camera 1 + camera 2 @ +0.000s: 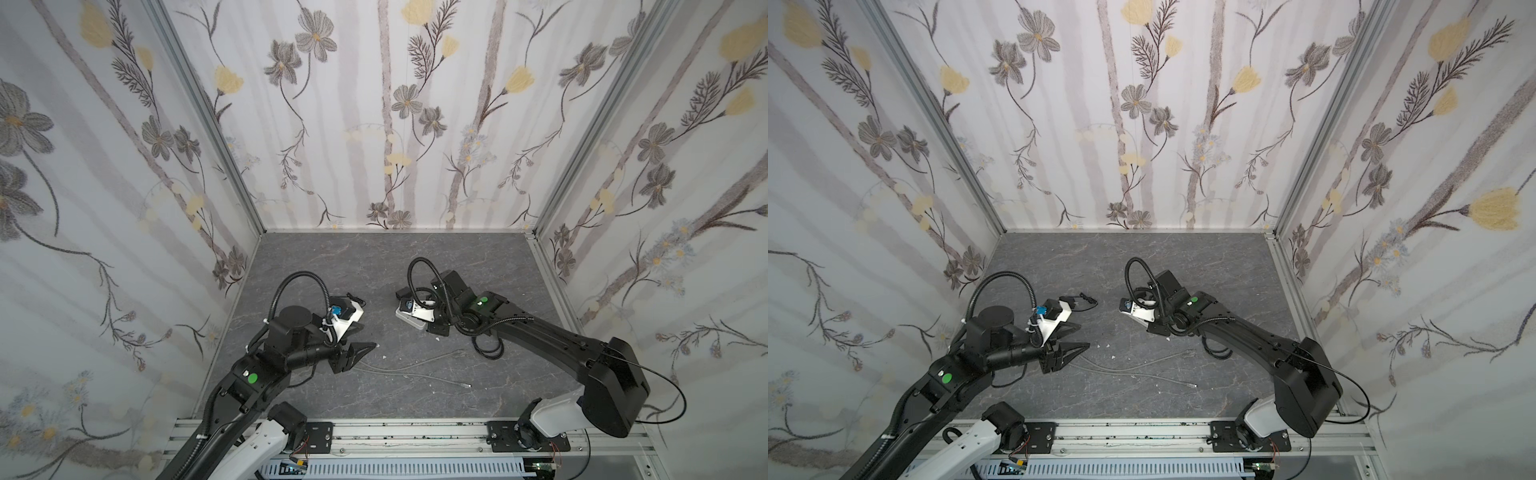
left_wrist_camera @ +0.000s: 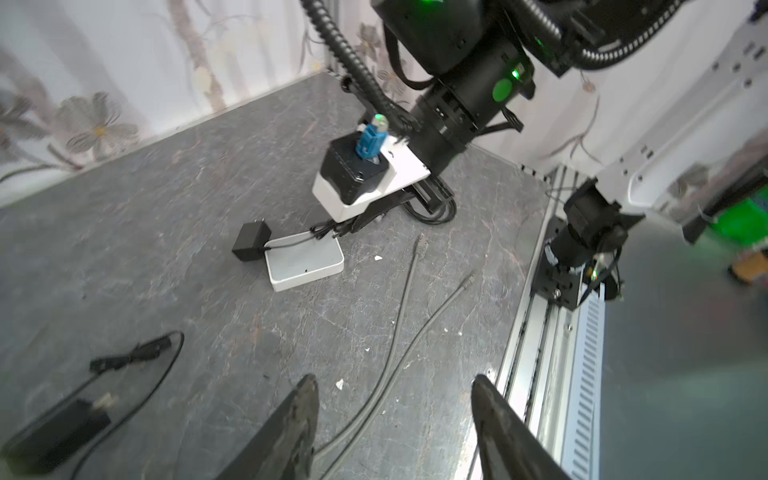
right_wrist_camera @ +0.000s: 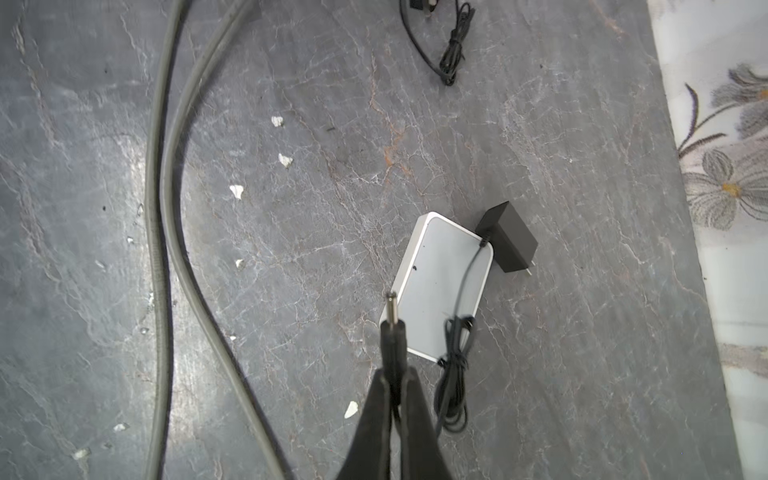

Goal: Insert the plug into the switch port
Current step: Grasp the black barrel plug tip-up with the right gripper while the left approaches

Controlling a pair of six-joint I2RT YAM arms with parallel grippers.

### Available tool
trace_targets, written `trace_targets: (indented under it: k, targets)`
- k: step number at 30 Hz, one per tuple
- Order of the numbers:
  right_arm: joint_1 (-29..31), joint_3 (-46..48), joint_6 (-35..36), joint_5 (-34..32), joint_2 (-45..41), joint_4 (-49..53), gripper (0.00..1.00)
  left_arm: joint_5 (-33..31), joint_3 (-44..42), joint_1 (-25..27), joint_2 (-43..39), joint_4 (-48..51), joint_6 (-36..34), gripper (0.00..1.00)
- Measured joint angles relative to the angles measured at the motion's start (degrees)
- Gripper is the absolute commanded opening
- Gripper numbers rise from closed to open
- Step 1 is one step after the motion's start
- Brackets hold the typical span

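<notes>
Right wrist, right claw (image 3: 394, 376) pinching plug (image 3: 392, 336), box (image 3: 436, 274) beside tip

I see a grey Ethernet cable (image 3: 153, 249) lying in two strands side by side on the dark stone-patterned bench (image 1: 332, 257), with white chips (image 3: 237, 190) scattered near. A spare black power adapter (image 2: 54, 436) lies with its bundled cord (image 2: 133, 357). Floral wallpaper (image 1: 374, 104) stands all round.

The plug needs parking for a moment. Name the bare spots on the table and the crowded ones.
Bare: the wide strip of table along the back wall, behind both arms. Crowded: around the box with its adapter and cord, and the front middle, where grey cables lie.
</notes>
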State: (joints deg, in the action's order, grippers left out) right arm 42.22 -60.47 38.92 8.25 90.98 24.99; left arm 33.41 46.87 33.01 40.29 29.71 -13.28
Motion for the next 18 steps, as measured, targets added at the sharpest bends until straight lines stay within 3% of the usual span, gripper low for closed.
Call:
trace_targets:
  k: [5, 8, 14, 18]
  targets:
    - [-0.5, 4.8, -4.6, 6.3, -6.4, -2.8, 0.00, 6.8, 9.6, 0.0, 16.9, -0.4, -20.2, 0.56]
    - [-0.7, 6.3, -6.5, 9.5, -8.6, -3.5, 0.00, 9.0, 13.0, 0.0, 24.7, -0.9, -27.7, 0.49]
    - [-1.0, 7.3, -10.0, 15.5, -11.7, -6.3, 0.00, 11.7, 12.7, -0.1, 29.9, -3.7, -34.7, 0.27]
    - [-1.2, 7.3, -11.9, 18.6, -11.7, -7.8, 0.00, 13.1, 10.8, 0.0, 29.8, -5.6, -35.3, 0.26]
